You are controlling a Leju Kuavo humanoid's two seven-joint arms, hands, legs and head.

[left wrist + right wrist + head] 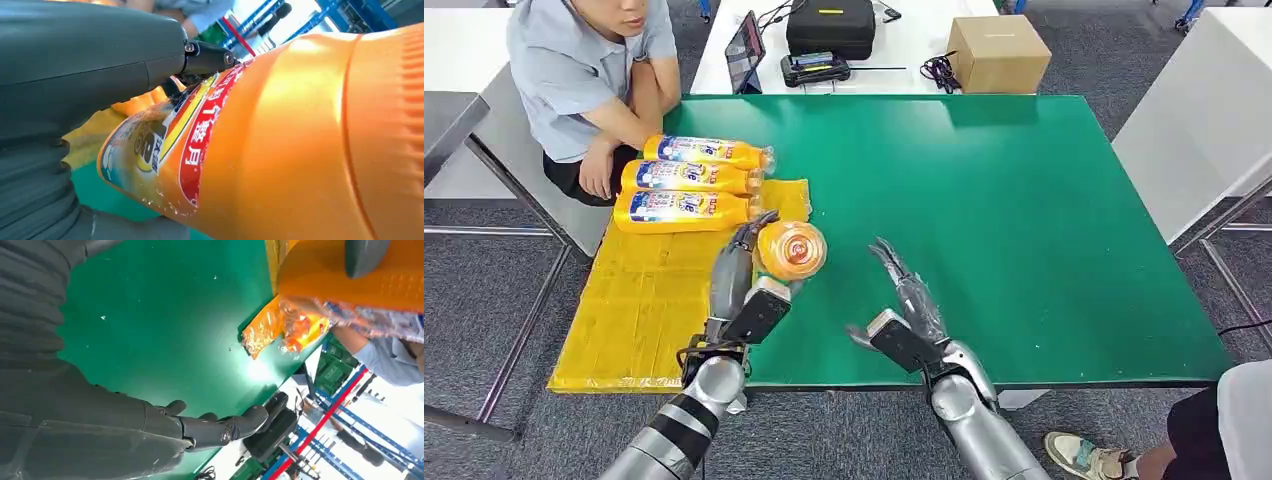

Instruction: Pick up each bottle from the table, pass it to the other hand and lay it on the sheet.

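My left hand (746,275) grips an orange bottle (791,250) with its end facing the camera, held above the right edge of the yellow sheet (649,300). In the left wrist view the orange bottle (280,145) sits tight against my left hand (75,90), label showing. Three orange bottles (686,185) lie side by side at the far end of the sheet. My right hand (904,305) hovers over the green table (1024,220) to the right of the held bottle, fingers spread and holding nothing. The right wrist view shows my right hand (125,425) open and the held bottle (350,275).
A person sits at the far left corner, arms beside the laid bottles. Behind the green table a white table carries a cardboard box (999,52), a black case (830,25) and a tablet (745,50). Another person's shoe (1084,455) shows at the lower right.
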